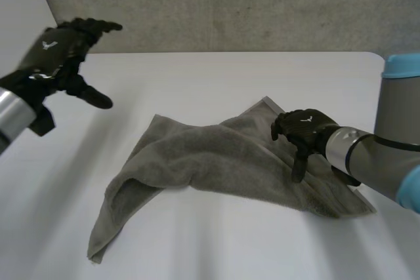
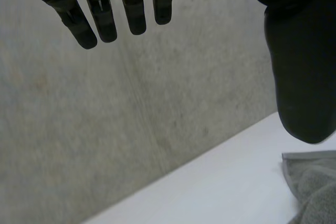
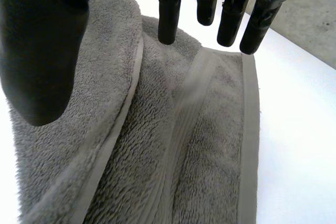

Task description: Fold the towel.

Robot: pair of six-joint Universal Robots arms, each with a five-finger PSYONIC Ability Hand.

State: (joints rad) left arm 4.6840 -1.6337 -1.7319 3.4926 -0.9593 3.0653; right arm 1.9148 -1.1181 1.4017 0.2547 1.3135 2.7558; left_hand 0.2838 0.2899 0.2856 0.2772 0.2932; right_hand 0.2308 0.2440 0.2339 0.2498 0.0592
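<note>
**A:** Which parts of the grey towel (image 1: 216, 155) are being hidden?

**B:** The right arm (image 1: 387, 162) is covering part of its right edge, and the upper folds are burying the layers beneath them. In the left wrist view the towel is being cut off just past one hemmed corner (image 2: 315, 182).

**A:** Where is it lying relative to the hands?

**B:** It is lying rumpled on the white table (image 1: 197, 77), toward the right side. The right hand (image 1: 303, 129) is hovering over the towel near its far right corner. Its fingers (image 3: 169, 9) are pointing forward and left over the towel and its thumb is spreading wide, grasping nothing. Whether the fingertips are touching the pile is hard to tell. The left hand (image 1: 56, 50) is hanging raised, well apart from the towel, with relaxed straight fingers holding nothing.
</note>
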